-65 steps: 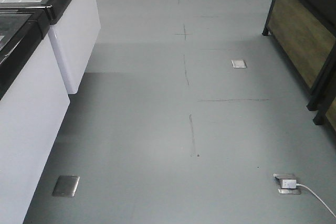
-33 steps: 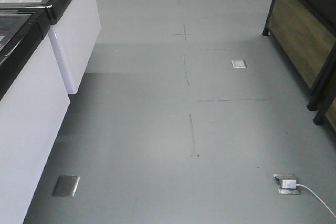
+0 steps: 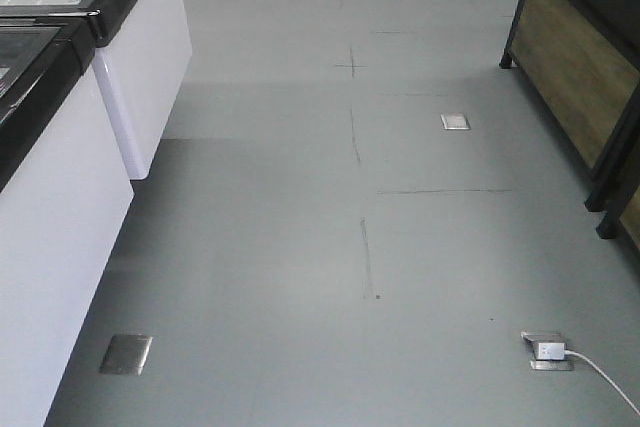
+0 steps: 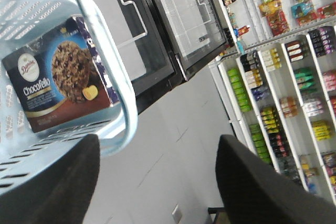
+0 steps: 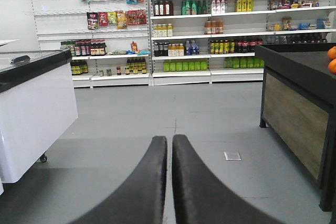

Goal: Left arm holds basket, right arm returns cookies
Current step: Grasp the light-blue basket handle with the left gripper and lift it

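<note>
Evidently the basket (image 4: pixel 128 114) is running off-frame, top and left. Inside it the cookies (image 4: pixel 58 85) box is standing against the slotted wall. Under the basket the left gripper (image 4: pixel 157 145) is gaping wide, partly hiding its lower edge; the right gripper (image 5: pixel 169 139) is pinching closed, empty.

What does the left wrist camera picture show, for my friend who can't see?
A Chocofello cookie box sits inside a light blue slotted basket at the upper left. Below, the left end effector shows two black fingers wide apart. Behind are a glass-topped freezer and shop shelves of bottles.
</note>
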Robot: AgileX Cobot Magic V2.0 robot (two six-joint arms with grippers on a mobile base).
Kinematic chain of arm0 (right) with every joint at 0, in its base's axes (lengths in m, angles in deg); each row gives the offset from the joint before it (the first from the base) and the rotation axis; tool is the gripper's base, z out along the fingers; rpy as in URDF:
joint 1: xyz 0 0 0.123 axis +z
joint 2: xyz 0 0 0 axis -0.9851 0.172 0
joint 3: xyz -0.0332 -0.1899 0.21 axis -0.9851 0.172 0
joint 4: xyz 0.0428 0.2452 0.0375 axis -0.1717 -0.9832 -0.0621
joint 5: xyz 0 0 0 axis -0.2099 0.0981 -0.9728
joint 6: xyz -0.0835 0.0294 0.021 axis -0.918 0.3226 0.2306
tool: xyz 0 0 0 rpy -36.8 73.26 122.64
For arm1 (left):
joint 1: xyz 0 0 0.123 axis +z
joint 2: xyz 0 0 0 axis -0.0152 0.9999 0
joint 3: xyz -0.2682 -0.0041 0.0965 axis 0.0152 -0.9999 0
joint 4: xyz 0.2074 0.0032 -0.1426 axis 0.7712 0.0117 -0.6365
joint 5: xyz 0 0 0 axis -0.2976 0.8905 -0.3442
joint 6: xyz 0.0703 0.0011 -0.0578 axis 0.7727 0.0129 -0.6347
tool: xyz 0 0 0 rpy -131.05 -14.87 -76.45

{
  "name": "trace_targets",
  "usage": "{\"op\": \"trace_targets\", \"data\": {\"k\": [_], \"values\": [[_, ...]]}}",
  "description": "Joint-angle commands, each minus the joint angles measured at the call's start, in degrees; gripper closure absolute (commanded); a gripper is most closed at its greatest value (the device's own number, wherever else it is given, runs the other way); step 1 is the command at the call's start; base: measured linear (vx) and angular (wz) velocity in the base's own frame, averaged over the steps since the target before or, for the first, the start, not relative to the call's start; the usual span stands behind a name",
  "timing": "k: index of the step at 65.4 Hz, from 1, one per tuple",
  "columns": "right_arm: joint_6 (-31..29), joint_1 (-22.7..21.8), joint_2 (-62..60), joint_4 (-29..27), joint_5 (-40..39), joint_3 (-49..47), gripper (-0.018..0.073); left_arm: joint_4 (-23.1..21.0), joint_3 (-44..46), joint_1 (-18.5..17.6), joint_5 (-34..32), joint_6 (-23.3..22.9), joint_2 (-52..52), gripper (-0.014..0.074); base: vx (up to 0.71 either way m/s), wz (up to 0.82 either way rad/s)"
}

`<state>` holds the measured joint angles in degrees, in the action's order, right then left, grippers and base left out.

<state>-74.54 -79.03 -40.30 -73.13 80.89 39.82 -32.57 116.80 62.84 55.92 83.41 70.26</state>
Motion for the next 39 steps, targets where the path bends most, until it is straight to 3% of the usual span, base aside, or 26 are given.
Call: {"op": "trace_targets", "data": {"k": [1,13,29,39], "values": [[-0.5,-0.4,-0.7,0.4,-4.4,1.0,0.0570,-9.1,1.9,1.4,-1.8,3.9,1.8,0.0141,0.00,0.00],[-0.5,-0.4,-0.7,0.4,-4.4,1.0,0.0570,-22.4,1.9,1.6,-0.6,12.4,8.3,0.0089,0.00,0.00],[-0.5,-0.4,-0.7,0.4,-4.4,1.0,0.0570,-30.8,1.9,1.4,0.4,16.3,14.7,0.0069,0.00,0.00],[-0.5,-0.4,-0.7,0.4,-4.2,1.0,0.0570,-40.7,2.2,-0.3,1.6,20.6,18.4,0.0069,0.00,0.00]]}}
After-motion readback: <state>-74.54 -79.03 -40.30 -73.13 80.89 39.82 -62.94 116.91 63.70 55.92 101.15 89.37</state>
